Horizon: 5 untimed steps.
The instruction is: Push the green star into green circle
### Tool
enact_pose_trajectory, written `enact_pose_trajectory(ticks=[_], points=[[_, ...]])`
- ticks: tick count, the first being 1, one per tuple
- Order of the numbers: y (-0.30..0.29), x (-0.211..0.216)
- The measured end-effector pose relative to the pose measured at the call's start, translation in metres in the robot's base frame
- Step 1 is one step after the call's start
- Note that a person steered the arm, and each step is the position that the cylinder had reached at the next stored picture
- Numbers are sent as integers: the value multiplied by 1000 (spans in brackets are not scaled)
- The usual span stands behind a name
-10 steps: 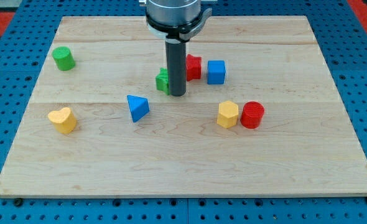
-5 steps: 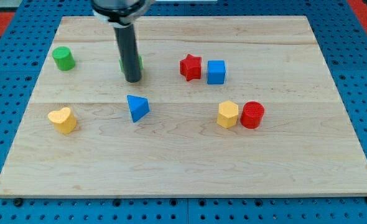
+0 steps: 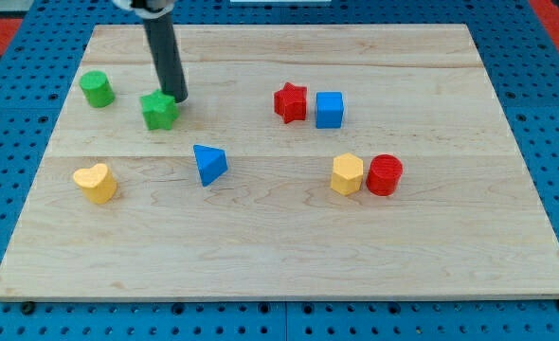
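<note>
The green star lies on the wooden board at the upper left. The green circle stands a short way to its left and slightly higher, with a gap between them. My tip is at the star's upper right edge, touching or almost touching it. The dark rod rises from there toward the view's top.
A blue triangle lies below and right of the star. A yellow heart is at the lower left. A red star and a blue cube sit at centre right. A yellow hexagon and a red cylinder lie lower right.
My tip has swept left across the board, carrying the green star from beside the red star to a spot near the green circle. The other blocks have not moved.
</note>
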<state>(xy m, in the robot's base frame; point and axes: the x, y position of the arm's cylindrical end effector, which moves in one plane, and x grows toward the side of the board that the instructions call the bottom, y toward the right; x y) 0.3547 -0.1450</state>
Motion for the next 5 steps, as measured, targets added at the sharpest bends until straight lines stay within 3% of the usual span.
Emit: enact_pose_trajectory(ticks=[1, 2, 4, 5], points=[[34, 11], [32, 21], [-78, 27], [-6, 33]])
